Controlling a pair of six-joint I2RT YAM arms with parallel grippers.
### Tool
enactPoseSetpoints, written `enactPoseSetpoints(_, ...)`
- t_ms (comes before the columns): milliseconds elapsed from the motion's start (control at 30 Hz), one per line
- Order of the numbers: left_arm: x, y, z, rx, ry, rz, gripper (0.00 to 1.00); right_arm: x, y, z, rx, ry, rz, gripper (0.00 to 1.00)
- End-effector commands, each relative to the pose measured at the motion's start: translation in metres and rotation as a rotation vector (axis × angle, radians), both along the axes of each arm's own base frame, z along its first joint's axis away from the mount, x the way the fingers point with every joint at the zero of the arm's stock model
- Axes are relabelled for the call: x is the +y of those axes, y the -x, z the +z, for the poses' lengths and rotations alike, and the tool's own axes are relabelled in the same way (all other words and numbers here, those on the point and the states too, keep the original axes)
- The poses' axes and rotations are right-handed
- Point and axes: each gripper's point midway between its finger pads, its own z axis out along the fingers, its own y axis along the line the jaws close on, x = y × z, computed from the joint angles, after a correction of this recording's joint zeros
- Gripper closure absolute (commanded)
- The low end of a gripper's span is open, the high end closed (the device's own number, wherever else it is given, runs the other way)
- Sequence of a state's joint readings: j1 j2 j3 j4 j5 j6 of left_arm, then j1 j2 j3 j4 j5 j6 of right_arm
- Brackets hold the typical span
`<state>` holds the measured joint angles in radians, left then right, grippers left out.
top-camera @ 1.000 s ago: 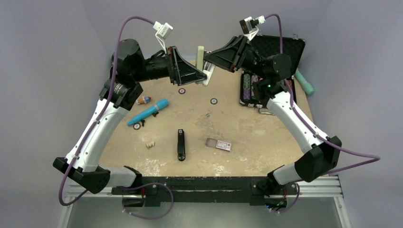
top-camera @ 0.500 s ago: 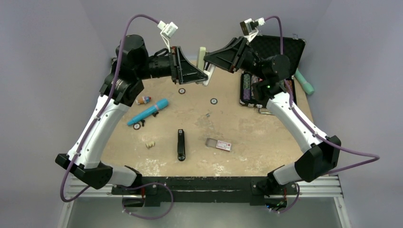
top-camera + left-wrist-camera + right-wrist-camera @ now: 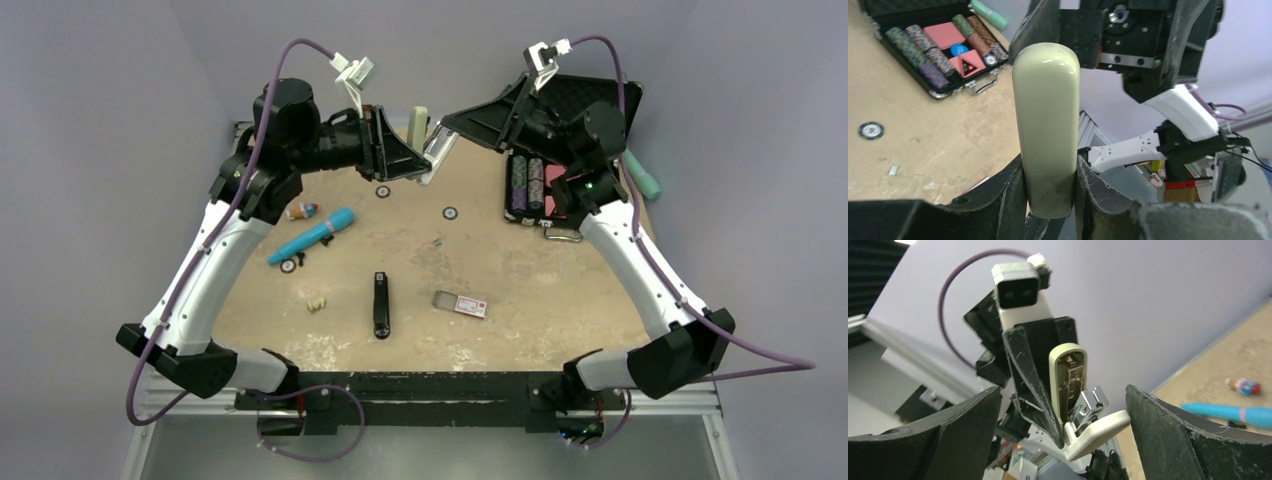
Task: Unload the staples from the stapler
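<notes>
The cream stapler (image 3: 421, 122) hangs in the air over the far side of the table, hinged open. Its cover (image 3: 1045, 115) stands upright with my left gripper (image 3: 1050, 186) shut on its lower end. In the right wrist view the cover's inside (image 3: 1068, 382) faces the camera, and the chrome magazine (image 3: 1089, 404) and cream base (image 3: 1096, 433) swing out to the right. My right gripper (image 3: 1063, 390) is open wide, with its fingers apart on either side of the stapler and not touching it. I cannot make out any staples.
An open case of poker chips (image 3: 541, 185) lies at the far right with a teal object (image 3: 641, 173) beyond it. On the table are a blue pen (image 3: 312, 235), a black oblong object (image 3: 381, 304), a small flat box (image 3: 460, 304) and three small discs (image 3: 450, 212).
My right gripper has opened wide and drawn back to the right, off the stapler. The left gripper still grips the cover; the chrome magazine now shows swung out.
</notes>
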<state>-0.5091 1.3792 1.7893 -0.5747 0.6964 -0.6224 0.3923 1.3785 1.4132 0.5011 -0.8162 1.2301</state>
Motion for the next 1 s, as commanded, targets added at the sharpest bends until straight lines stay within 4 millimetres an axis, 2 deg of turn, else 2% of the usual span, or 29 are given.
enactPoseSetpoints(0,0.02,-0.018,-0.008,-0.029,-0.081,0.132,1.0,-0.024,-0.035,-0.019,0.077,0.161,-0.261,0.01)
enactPoseSetpoints(33,0.022,-0.021,-0.013,-0.017,-0.095,0.145,1.0,-0.03,-0.045,-0.037,0.134,0.217,-0.309,0.01)
enactPoseSetpoints(100,0.026,-0.029,-0.024,-0.002,-0.129,0.169,1.0,-0.038,-0.05,-0.062,0.189,0.281,-0.337,0.01)
enactPoseSetpoints(267,0.042,-0.054,-0.057,0.007,-0.246,0.293,1.0,-0.058,-0.046,-0.089,0.224,0.36,-0.432,0.01)
enactPoseSetpoints(400,0.065,-0.088,-0.107,0.037,-0.426,0.447,1.0,-0.07,-0.043,-0.115,0.254,0.445,-0.491,0.01)
enactPoseSetpoints(467,0.069,-0.101,-0.134,0.042,-0.496,0.467,1.0,-0.076,-0.041,-0.125,0.261,0.477,-0.514,0.01)
enactPoseSetpoints(733,0.099,-0.138,-0.226,0.142,-0.718,0.601,1.0,-0.099,-0.04,-0.146,0.268,0.576,-0.624,0.01)
enactPoseSetpoints(967,0.097,-0.161,-0.312,0.286,-0.825,0.575,1.0,-0.105,-0.051,-0.147,0.271,0.605,-0.66,0.01)
